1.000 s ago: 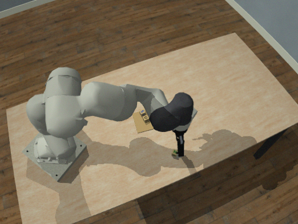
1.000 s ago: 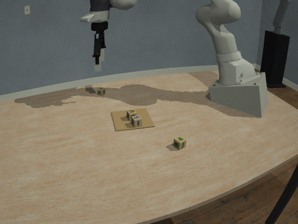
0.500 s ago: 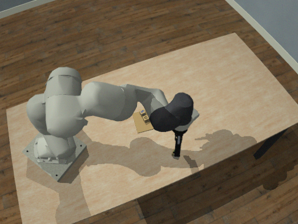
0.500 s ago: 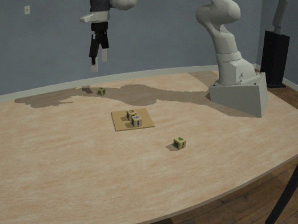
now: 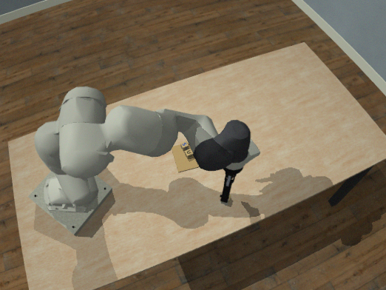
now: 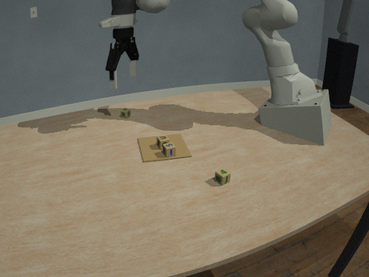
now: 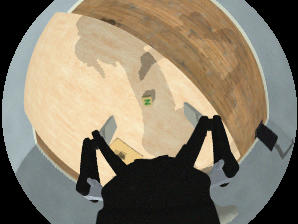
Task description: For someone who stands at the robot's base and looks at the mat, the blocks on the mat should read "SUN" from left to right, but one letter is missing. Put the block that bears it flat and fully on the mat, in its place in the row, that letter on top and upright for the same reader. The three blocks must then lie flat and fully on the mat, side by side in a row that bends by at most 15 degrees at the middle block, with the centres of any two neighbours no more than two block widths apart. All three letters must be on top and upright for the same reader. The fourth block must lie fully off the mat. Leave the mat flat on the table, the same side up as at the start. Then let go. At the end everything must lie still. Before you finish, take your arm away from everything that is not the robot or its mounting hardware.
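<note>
A tan mat [image 5: 185, 167] [image 6: 148, 155] lies mid-table and shows partly in the wrist view [image 7: 124, 151]. Two blocks stand on it side by side, one with a blue S on top [image 5: 183, 145] [image 6: 169, 148] and one with a U [image 5: 188, 152] [image 6: 162, 140]. A block with green letters [image 6: 125, 113] [image 7: 149, 102] lies off the mat on the far side, in the arm's shadow. Another green-lettered block [image 6: 222, 177] lies off the mat nearer the base. My gripper [image 5: 225, 197] [image 6: 122, 78] [image 7: 149, 115] is open and empty, high above the far block and pointing down.
The robot base [image 5: 70, 207] [image 6: 295, 116] stands at one end of the table [image 5: 296, 92] [image 6: 88, 212]. The arm [image 5: 148, 129] hangs over the mat in the top view. A dark stand [image 6: 337, 71] is behind the base.
</note>
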You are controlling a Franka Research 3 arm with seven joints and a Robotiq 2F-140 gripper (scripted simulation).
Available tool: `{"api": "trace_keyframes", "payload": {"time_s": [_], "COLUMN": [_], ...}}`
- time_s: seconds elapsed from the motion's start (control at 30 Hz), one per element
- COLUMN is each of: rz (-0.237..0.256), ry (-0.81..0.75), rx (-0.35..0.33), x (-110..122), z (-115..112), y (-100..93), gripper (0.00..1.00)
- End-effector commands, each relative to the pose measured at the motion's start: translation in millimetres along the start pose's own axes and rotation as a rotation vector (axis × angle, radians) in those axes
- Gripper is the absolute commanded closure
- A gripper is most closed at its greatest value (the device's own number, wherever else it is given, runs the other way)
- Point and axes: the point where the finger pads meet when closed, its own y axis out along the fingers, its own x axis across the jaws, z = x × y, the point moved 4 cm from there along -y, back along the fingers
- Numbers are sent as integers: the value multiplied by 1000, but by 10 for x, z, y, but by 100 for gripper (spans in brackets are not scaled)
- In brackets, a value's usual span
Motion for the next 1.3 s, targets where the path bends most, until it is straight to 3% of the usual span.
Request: {"api": "trace_keyframes", "payload": {"time_s": [0.0,1.27], "rz": [2,1], "ry": [138,644], "rx": [1,1], "x": [-8,-7], "z": [-2,-1], "y": [12,47], "gripper": [0,0]}}
